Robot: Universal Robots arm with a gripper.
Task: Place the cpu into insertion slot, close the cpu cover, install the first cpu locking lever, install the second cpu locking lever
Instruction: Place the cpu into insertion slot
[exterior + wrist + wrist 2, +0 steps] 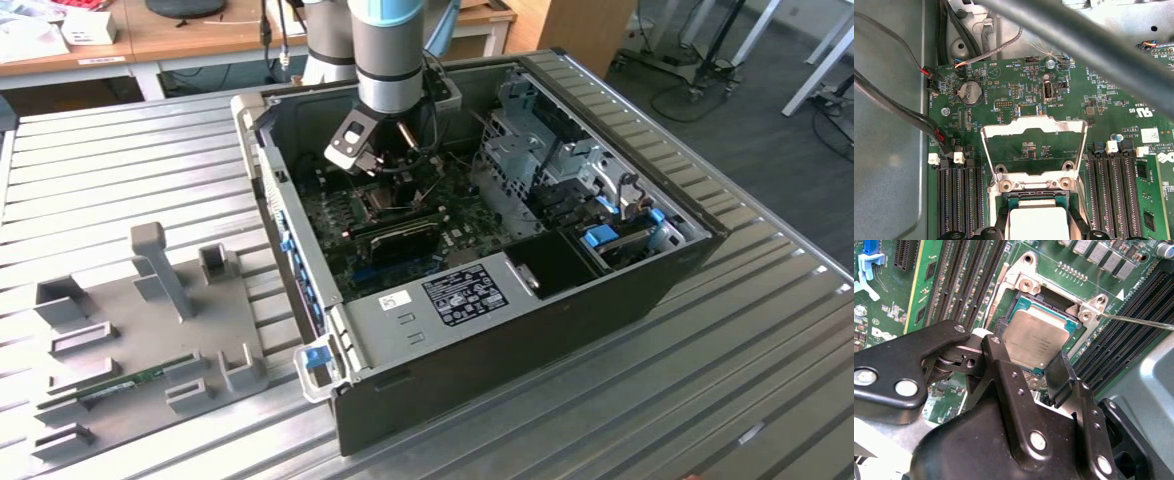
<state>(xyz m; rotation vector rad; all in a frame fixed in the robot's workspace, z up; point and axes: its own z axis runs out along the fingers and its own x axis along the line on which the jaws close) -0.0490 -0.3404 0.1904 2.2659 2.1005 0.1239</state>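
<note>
cpu (1036, 337) at the slot (1024, 285), cover (1069, 127) raised.
jaws pinch its opposite edges; judged light, stiff, fragile underneath, so edges are the safe hold.

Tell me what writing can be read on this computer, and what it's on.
Little text can be read with certainty.
white label on the computer case: print too small.
cpu top: faint engraving, illegible.
green circuit board: tiny white markings, "US" and "COPYRIGHT" legible, most others illegible.
white sticker on that board: illegible.
</note>
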